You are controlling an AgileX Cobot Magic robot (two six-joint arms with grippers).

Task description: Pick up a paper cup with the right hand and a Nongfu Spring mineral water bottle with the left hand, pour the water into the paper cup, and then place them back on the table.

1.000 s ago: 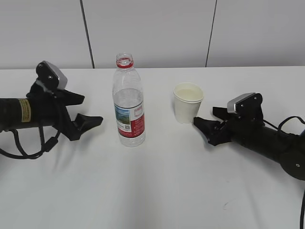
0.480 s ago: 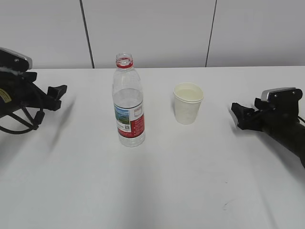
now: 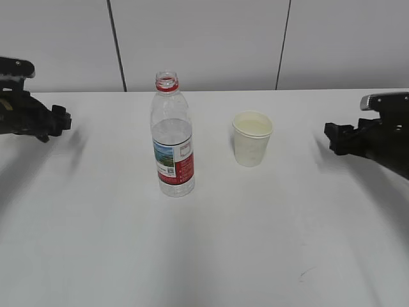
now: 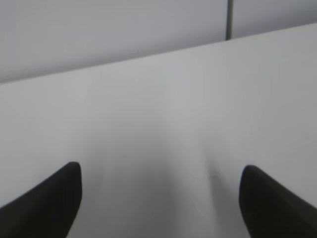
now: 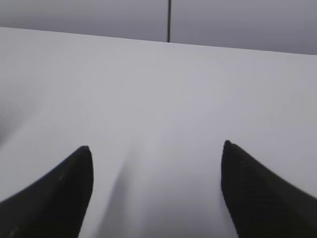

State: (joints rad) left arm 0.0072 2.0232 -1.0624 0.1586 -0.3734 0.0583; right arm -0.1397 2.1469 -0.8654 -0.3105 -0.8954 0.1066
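The table, a broad white top, filled most of the exterior view, with a small dark scuff near its front edge and grey wall panels behind it. The two arms came next in size, each at an outer edge of the view and well apart from the things in the middle. The left hand sat at the far left, above the tabletop; in its wrist view the two black fingertips stood wide apart at the lower corners with only bare white table between them, so its jaws were spread and held nothing. The right hand sat at the far right (part of the arm was cut off by the frame), and its wrist view showed the same thing: dark fingertips far apart, bare table between, nothing gripped.

The Nongfu Spring mineral water bottle stood upright on the table left of centre, its red neck ring at the top, no cap on it, and its red-and-white label low on the body. The clear upper part made the level of the water hard to judge. The paper cup stood upright to the bottle's right, near it but not touching, its rolled rim facing up and its cream inside visible; whether it held liquid could not be told. Neither wrist view took in the bottle or the cup.
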